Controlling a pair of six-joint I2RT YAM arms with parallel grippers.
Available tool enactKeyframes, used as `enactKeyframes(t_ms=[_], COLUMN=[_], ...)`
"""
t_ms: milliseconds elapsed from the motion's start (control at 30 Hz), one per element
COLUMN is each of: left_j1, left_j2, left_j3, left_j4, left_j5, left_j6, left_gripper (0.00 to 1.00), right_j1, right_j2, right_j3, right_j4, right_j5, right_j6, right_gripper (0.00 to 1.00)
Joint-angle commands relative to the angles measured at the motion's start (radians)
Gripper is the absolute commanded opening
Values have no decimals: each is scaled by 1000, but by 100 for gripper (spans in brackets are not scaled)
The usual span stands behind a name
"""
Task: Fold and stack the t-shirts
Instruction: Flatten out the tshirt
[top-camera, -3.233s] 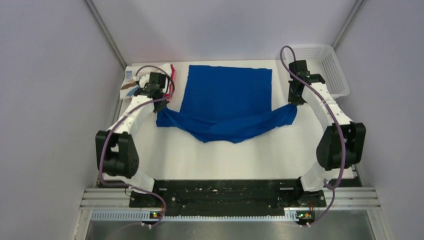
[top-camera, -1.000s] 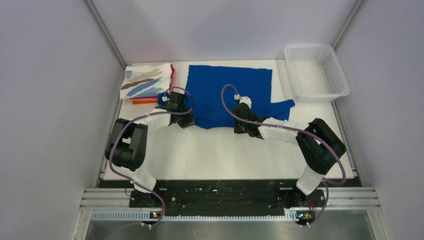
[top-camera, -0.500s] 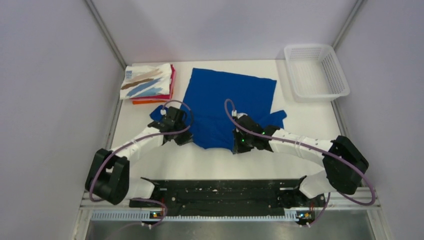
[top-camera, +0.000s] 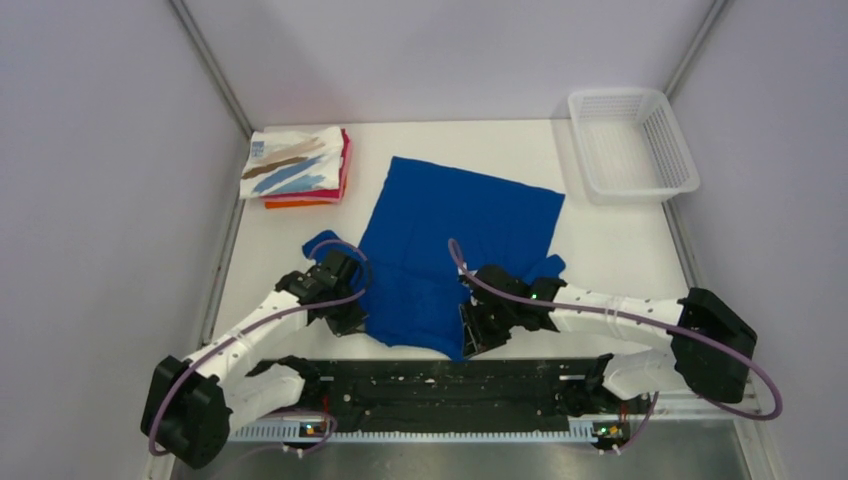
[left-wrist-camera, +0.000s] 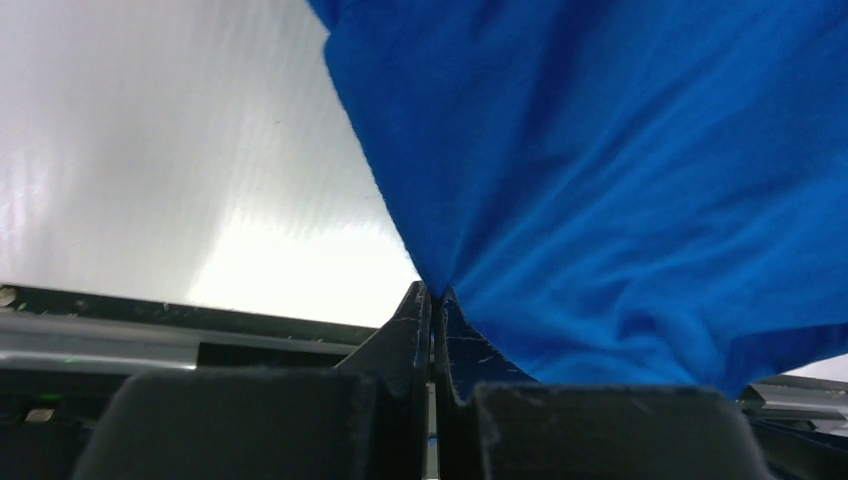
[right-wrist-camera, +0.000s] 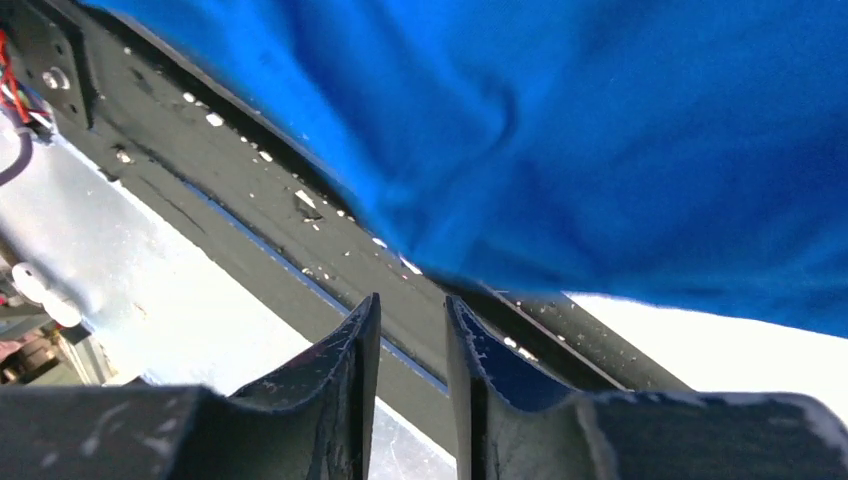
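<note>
- A white desk (top-camera: 620, 245) enclosed by pale grey walls, with two arms reaching in from a black base rail (top-camera: 450, 382) at the near edge.
- The royal blue t-shirt (top-camera: 455, 235) lies spread at mid-desk. It is skewed, its long axis running from near left to far right, and its near hem is drawn down to the desk's near edge, just short of the rail.
- The left gripper (top-camera: 350, 318) is clamped tight on the shirt's near-left edge. In its wrist view the cloth is pinched between the closed fingers and fans away from them.
- The right gripper (top-camera: 474, 338) sits at the near-right corner of the hem, its jaws narrowly parted with nothing between them. The blue cloth lies just beyond the fingertips, on the far side.
- Any next fold looks likely to turn on that gap. The right gripper would have to reach towards the far side to catch the hem, while the left already has its corner.
- A folded stack (top-camera: 297, 168) waits at far left, nearer the left arm, with a white shirt streaked brown and blue on top and red and orange edges below.
- A white mesh basket (top-camera: 622, 93) stands at far right, well apart from the shirt.
- No writing can be read. The blue shirt's upper face is plain, and a small bluish patch on the top folded shirt is too small to make out.
</note>
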Motion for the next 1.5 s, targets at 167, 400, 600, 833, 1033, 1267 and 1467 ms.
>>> enactKeyframes(t_ms=[167, 400, 600, 833, 1033, 1267, 1467], left_j1=[-4, -5, -5, -6, -8, -13, 1], left_j2=[-152, -231, -325, -201, -1, 230, 363], left_j3=[-22, 10, 117, 232, 221, 179, 204], left_j4=[-214, -304, -234, 26, 204, 302, 221], left_j5=[-66, -95, -110, 74, 118, 171, 18], left_j6=[-16, -53, -38, 121, 126, 124, 121], left_gripper=[4, 55, 81, 96, 96, 96, 97], right_j1=[11, -55, -286, -428, -525, -563, -586], right_j2=[-225, -330, -249, 32, 323, 606, 730], right_j3=[113, 144, 146, 292, 436, 614, 647], right_j4=[-125, -83, 83, 214, 328, 345, 333], right_j5=[326, 600, 430, 415, 271, 188, 125], right_j6=[-80, -65, -120, -247, -310, -336, -271], right_gripper=[90, 99, 99, 99, 99, 99, 99])
